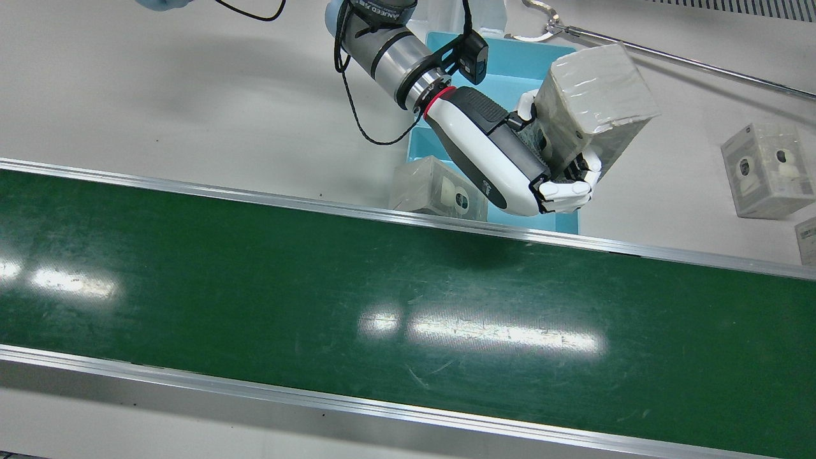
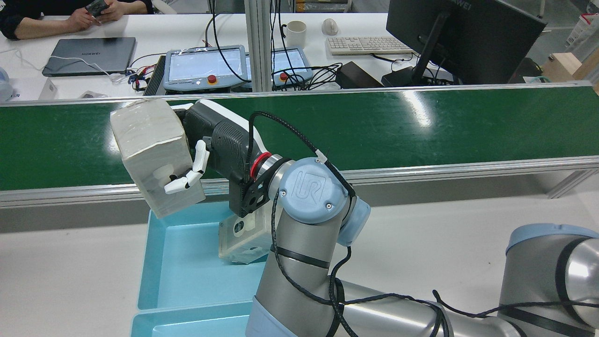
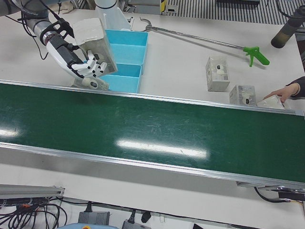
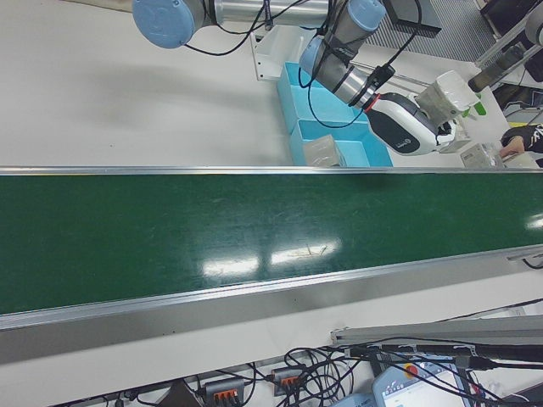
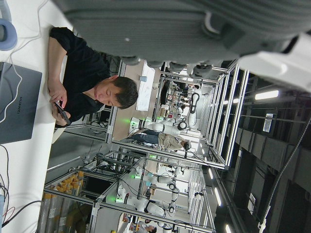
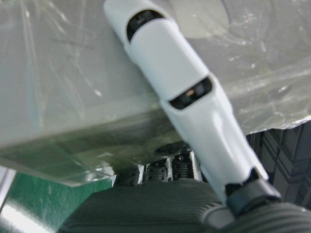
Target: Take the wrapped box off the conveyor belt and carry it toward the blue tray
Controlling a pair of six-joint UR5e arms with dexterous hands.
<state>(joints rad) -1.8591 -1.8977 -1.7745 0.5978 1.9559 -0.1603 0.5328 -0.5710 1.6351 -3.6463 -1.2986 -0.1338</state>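
The fingers [image 6: 180, 97] of your right hand [image 1: 510, 153] clamp the wrapped box [image 1: 596, 95], with the blue tray [image 2: 187, 262] just below the hand. Keep this grip firm and lower slowly, clear of the second box [image 2: 241, 236] under the wrist.

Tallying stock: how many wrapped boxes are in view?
4 boxes: one in the right hand, one in the blue tray, two on the table beyond it; a fifth may lie by the person's hand.

I see the tray's second box [image 1: 428, 189] half hidden under my arm, another box [image 1: 807, 240] cut by the edge.
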